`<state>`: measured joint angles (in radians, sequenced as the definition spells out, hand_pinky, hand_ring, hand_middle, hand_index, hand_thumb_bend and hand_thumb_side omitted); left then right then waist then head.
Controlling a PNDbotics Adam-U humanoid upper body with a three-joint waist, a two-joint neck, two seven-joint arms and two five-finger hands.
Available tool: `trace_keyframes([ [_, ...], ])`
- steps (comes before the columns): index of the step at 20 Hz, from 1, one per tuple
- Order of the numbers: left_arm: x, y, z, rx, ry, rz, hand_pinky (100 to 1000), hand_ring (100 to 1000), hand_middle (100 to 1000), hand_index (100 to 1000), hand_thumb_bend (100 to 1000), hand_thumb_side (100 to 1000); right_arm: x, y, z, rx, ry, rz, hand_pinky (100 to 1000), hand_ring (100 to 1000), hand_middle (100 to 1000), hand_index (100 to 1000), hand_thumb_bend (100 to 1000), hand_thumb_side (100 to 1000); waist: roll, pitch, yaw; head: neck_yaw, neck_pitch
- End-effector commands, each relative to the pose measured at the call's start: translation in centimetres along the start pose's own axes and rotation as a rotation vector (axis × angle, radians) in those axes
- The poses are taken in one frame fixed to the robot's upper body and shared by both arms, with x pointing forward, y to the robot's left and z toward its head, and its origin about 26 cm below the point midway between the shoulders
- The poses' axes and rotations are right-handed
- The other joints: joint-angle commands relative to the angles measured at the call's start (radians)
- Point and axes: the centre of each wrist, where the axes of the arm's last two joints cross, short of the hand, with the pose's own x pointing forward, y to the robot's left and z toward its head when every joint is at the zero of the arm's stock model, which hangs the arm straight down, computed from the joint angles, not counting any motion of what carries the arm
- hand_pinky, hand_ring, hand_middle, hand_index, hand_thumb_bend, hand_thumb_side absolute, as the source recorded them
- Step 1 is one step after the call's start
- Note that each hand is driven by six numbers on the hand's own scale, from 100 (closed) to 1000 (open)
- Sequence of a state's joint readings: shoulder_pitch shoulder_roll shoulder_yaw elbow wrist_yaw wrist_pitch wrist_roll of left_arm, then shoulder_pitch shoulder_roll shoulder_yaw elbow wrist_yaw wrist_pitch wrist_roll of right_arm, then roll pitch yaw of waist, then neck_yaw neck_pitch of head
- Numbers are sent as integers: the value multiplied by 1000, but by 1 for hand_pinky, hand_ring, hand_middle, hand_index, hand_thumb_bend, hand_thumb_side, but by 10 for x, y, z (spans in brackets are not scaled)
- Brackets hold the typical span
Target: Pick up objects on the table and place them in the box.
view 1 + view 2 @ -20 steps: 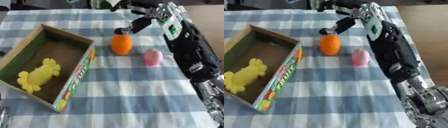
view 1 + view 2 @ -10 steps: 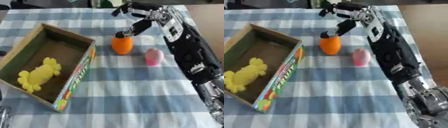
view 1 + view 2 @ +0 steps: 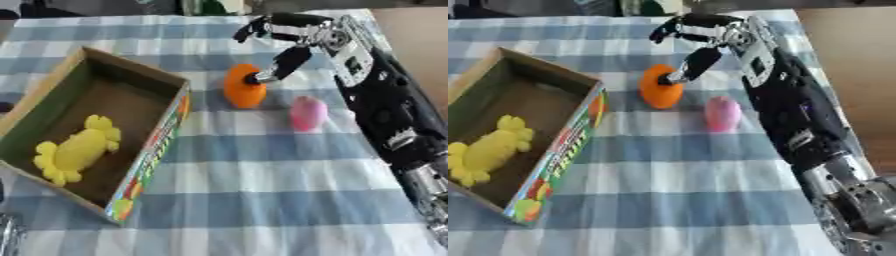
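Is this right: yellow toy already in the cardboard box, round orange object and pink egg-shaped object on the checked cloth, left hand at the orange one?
One error: the right hand, not the left, is at the round orange object, as the left eye view shows. The yellow toy lies in the cardboard box, and the pink egg-shaped object sits on the checked cloth.

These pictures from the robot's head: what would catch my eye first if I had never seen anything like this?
Probably the big black right arm, coming in from the right, its robot hand over the bright orange object mid-table, the thumb touching its top. Beside that, further right, lies a small pink object. At the left sits an open cardboard box with a yellow toy already inside, all on a blue-and-white checked tablecloth.
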<state>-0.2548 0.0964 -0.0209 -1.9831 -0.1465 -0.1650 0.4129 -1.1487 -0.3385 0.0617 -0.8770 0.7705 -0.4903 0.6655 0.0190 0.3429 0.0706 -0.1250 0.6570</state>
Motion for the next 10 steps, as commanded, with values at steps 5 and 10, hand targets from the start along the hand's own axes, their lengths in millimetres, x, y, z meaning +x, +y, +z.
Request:
trace_keyframes([
  [5,5,2,-3,-3,-22,-3,504,659,611,751,100,731,-7,-5,8,278,-144,223,903,958,838,924,464,456,0,-19,0,3,-13],
  [10,5,1,-4,-3,-23,-1,504,660,612,751,100,731,-9,4,4,322,-148,243,900,954,822,898,448,472,2,-17,2,3,-15],
])
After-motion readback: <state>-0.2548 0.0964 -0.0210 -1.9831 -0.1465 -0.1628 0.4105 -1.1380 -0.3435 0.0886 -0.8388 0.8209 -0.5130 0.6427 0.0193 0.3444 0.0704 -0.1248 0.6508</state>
